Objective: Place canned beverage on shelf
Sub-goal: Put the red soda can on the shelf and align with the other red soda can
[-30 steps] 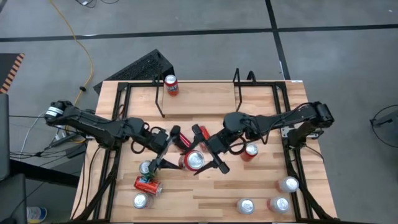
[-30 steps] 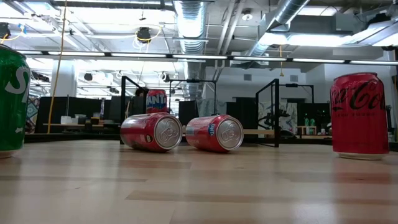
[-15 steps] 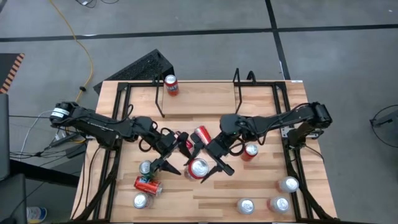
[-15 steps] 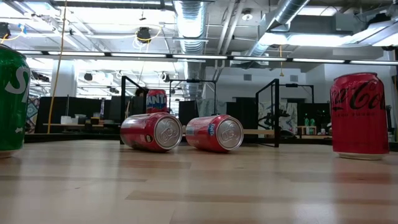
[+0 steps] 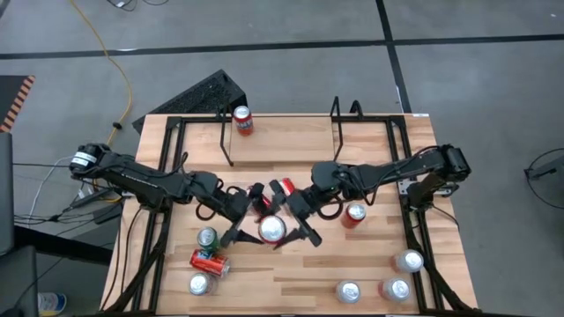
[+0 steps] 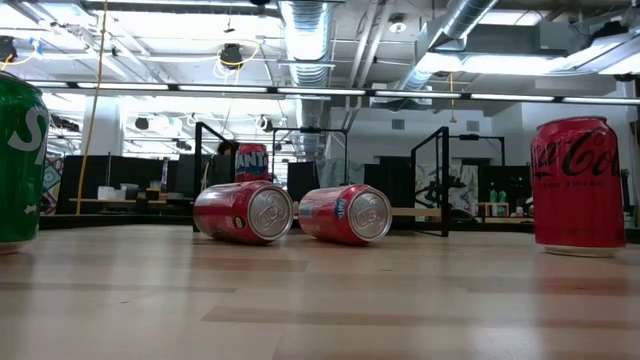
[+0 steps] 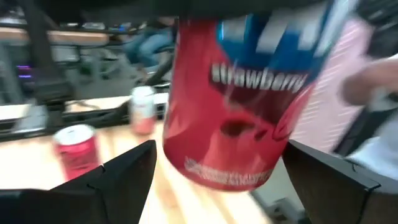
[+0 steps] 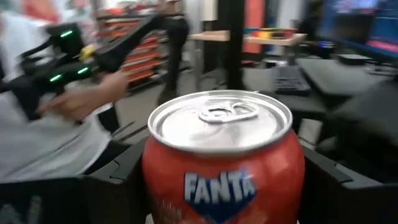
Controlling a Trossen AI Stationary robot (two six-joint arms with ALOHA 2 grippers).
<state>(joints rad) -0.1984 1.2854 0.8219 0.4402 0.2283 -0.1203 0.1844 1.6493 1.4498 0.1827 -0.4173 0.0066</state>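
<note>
A red strawberry Fanta can hangs upright over the table's middle, with my right gripper shut on it. My left gripper reaches in from the table's left, open. Its two fingers stand on either side of the can's lower half; I cannot tell whether they touch it. The shelf, a low rack of black rods, stands at the far edge. One red Fanta can stands on its left part. The low view shows neither gripper. My right gripper pinches the can's round wall, below the rim, between its two fingers. The fingers come in level from the table's right. The can sits upright with its silver top up, lifted clear of the table.
Two red cans lie on their sides below the grippers. A red cola can stands to the right and a green can to the left. Several more cans stand or lie along the near edge. A person's hand shows beyond the table.
My left gripper has moved toward the table's right and a little down, up to the held can, so its open fingers now flank it. The can has stayed upright over the table's middle in my right gripper, whose wrist has rolled slightly.
</note>
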